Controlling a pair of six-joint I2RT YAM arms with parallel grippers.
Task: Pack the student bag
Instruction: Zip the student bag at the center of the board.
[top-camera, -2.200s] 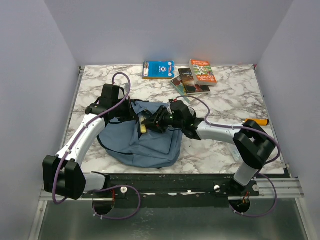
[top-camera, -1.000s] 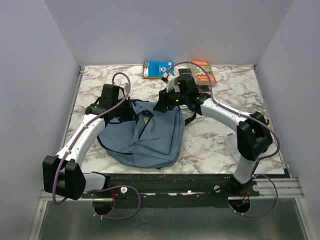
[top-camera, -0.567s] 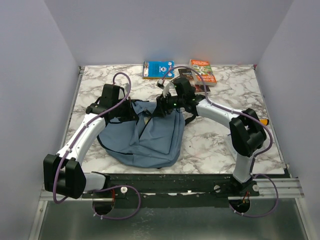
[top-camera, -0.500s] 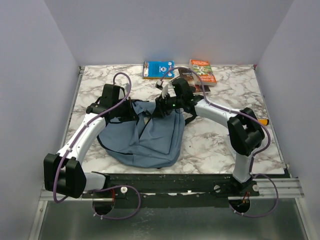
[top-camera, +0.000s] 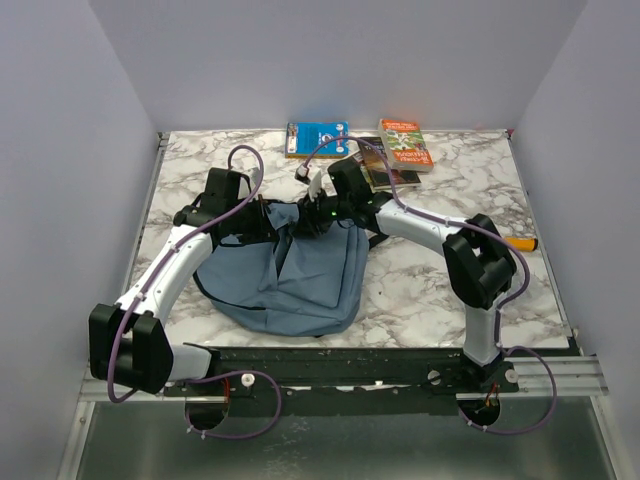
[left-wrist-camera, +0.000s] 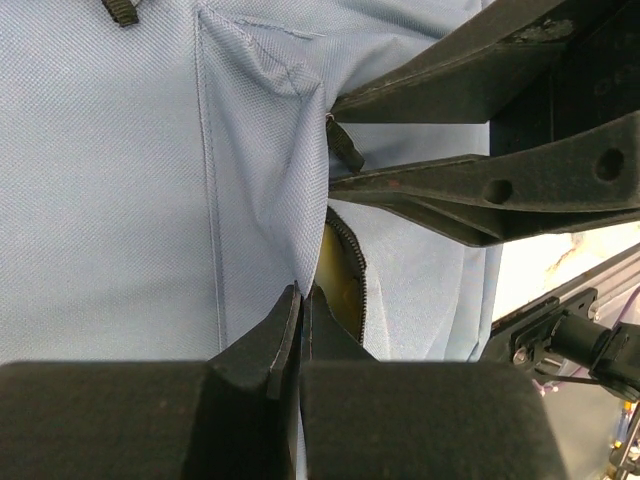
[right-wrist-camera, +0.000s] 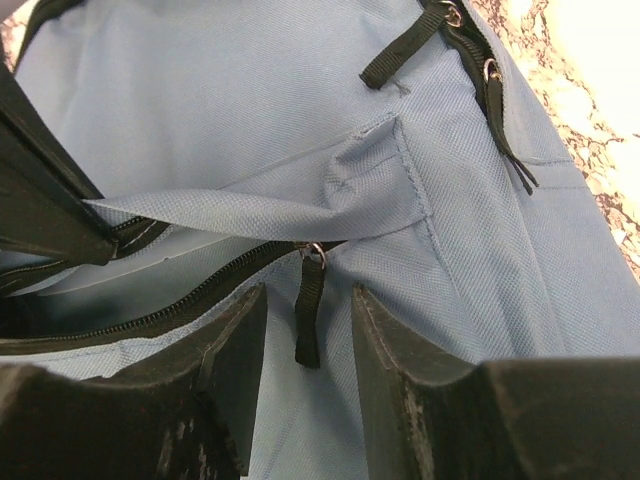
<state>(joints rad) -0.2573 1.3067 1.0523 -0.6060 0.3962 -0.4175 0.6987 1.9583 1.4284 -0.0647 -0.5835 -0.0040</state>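
One student bag (top-camera: 300, 280), dusty blue and soft, lies slumped flat on the near-left part of the marble surface (top-camera: 440, 290), and by the look of it the packing is only part done: its main zipper gapes along the top, and through the slit the left wrist view shows one yellowish thing (left-wrist-camera: 338, 285) already inside, too hidden to name. One zipper pull (right-wrist-camera: 308, 330), a short black tab, hangs at the end of the opening. Two arms meet at that opening. The left pincer (left-wrist-camera: 300, 300) is clamped tight on a fold of the bag's fabric right beside the zipper teeth, holding the edge taut. The right pincer (right-wrist-camera: 307, 300) stands partly apart with the pull hanging between its jaws, neither one visibly touching it, so I judge a zipper step is in hand rather than finished. Farther out, at the far edge, lie at least three books outside the bag: one blue book (top-camera: 316, 138), one orange book (top-camera: 405, 142) and one dark book (top-camera: 388, 176) partly under it; a fourth may sit beneath, I cannot tell. One orange-tipped pen-like object (top-camera: 518, 243) lies well apart at the right
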